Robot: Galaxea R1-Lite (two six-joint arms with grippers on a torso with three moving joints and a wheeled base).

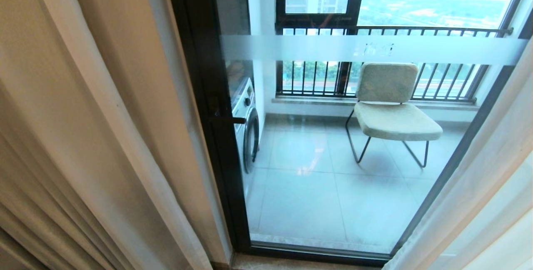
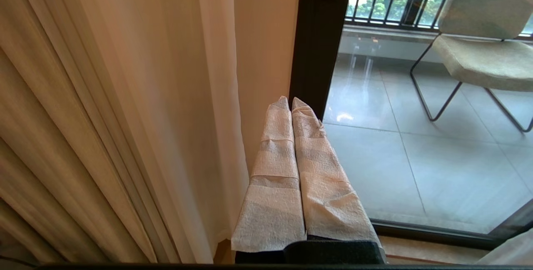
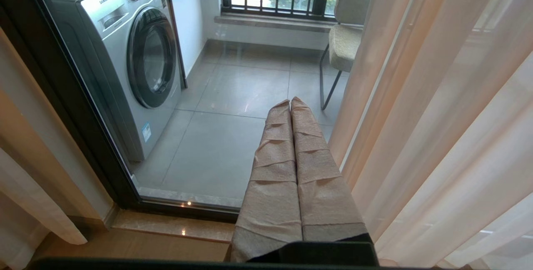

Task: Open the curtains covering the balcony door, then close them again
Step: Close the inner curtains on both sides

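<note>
two curtain groups in the head view, one at each side. at far left, heavy cream-beige drapes (image 1: pixel 75 136) gathered in pleats, hanging to the floor; along their inner edge, a thin white sheer (image 1: pixel 183 107) beside the door frame. in the middle, uncovered, one balcony door (image 1: pixel 333 203): a glass panel in a dark frame, one frosted white band (image 1: pixel 366 49) across the glass, one small dark handle (image 1: pixel 227 119) on the left upright. behind the glass, on grey tiles, one washing machine (image 1: pixel 248 124) at left against a white wall, drum contents not discernible; further right, one padded chair (image 1: pixel 391 111) on thin metal legs, seat bare. beyond, one dark-framed window with black railing bars (image 1: pixel 374 82). at far right, a second white sheer (image 1: pixel 479 195) drawn aside, covering only the door's right edge.

neither arm visible in the head view. in the left wrist view, left gripper (image 2: pixel 290 100) low and just beside the left drapes (image 2: pixel 104 116), pointing toward the dark door frame (image 2: pixel 316 45), fingers (image 2: pixel 277 166) wrapped in pale cloth and pressed together, clenched on nothing. in the right wrist view, right gripper (image 3: pixel 290 101) before the glass, with the washing machine (image 3: pixel 137 61) to one side and the right sheer (image 3: pixel 437 116) close on the other, wrapped fingers (image 3: pixel 316 170) likewise clenched, grasping nothing, fabric untouched
</note>
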